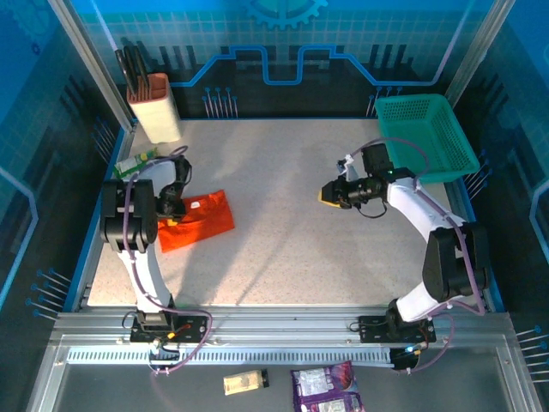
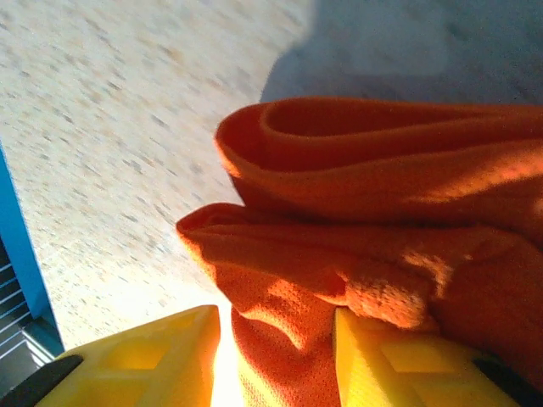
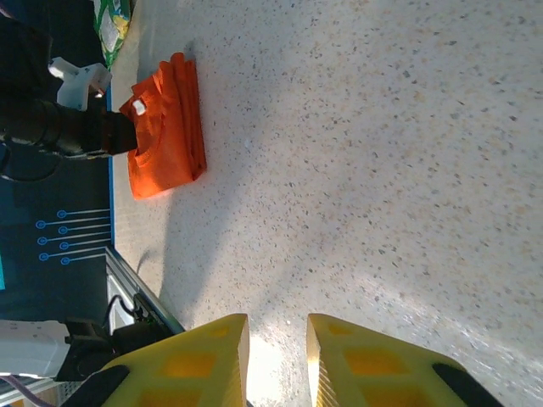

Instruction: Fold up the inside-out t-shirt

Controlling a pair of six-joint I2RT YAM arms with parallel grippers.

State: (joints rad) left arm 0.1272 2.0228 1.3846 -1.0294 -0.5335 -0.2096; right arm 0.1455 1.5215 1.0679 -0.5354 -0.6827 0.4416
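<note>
Orange t-shirt [image 1: 202, 221] lies bunched at the table's [image 1: 283, 257] left, beside the left gripper [image 1: 171, 209]. Up close, its jaws stand partly open around the cloth, which looks soft and limp. I'd pinch a doubled edge. Right gripper [image 3: 277, 326] hovers well apart, jaws narrow and empty.

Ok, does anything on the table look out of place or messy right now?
Only the t-shirt: its folded bundle sits askew to the table edges, with layers bunched unevenly at the left end effector. Nothing looks spilled or damaged.
</note>
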